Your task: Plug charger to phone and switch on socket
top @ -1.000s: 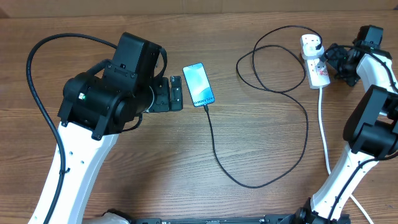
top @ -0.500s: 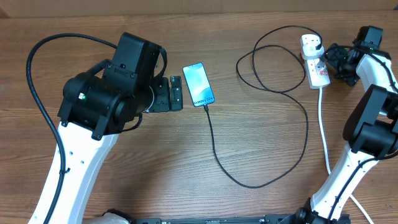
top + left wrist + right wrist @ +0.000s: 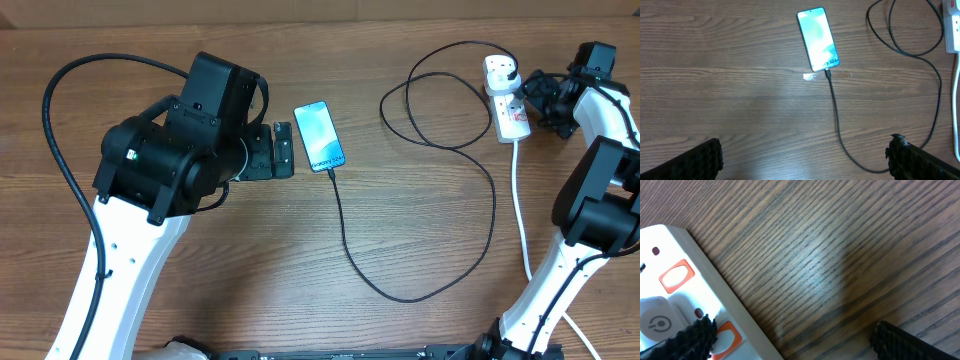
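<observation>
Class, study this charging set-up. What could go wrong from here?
1. The open right hand beside the white elongated power strip may shove it sideways instead of pressing its orange-red switch.
2. The thin black charger cable loops near the strip; snagging it could unplug the slim teal-screened smartphone.

Brown bench (image 3: 250, 290) with fine dark wood grain. Phone (image 3: 319, 136) has a pale blue-teal screen and black edges. Charger (image 3: 834, 102) cable is black. Socket (image 3: 512, 118) is white with orange-red switches (image 3: 675, 277) and a white cord (image 3: 520, 210).
</observation>
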Tool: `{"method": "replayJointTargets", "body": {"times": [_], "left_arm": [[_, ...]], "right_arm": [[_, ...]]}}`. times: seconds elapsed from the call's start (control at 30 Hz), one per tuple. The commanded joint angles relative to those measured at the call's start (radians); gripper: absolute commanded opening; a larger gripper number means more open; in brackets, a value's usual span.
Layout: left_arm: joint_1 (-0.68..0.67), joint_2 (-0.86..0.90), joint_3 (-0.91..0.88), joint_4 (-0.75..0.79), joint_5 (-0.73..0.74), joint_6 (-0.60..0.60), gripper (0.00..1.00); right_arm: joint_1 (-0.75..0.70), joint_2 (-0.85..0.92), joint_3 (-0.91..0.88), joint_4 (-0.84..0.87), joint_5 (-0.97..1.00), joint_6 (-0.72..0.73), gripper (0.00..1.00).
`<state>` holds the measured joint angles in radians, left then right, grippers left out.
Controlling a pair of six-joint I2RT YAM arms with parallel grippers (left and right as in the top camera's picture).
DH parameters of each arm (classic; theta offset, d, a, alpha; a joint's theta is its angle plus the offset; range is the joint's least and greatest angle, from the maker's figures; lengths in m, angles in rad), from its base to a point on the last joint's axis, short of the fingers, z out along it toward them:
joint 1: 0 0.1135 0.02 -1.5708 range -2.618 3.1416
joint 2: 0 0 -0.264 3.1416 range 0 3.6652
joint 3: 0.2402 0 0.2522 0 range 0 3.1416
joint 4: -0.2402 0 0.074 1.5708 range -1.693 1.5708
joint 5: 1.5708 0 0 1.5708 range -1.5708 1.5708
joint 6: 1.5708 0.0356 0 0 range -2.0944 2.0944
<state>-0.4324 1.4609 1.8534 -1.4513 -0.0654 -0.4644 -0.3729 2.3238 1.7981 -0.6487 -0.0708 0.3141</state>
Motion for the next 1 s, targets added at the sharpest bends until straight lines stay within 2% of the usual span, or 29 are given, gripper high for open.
{"method": "replayJointTargets", "body": {"times": [0.0,0.77,0.97], "left_arm": [[-0.005,0.005,-0.003,0.000,-0.020,-0.007,0.99],[-0.005,0.005,-0.003,0.000,-0.020,-0.007,1.00],[-0.005,0.005,-0.003,0.000,-0.020,-0.007,0.99]], "right_arm": [[0.009,0.032,-0.012,-0.042,-0.022,-0.034,1.00],[0.008,0.033,-0.011,-0.082,-0.055,-0.034,1.00],[0.002,0.022,0.038,-0.153,-0.058,-0.033,1.00]]}}
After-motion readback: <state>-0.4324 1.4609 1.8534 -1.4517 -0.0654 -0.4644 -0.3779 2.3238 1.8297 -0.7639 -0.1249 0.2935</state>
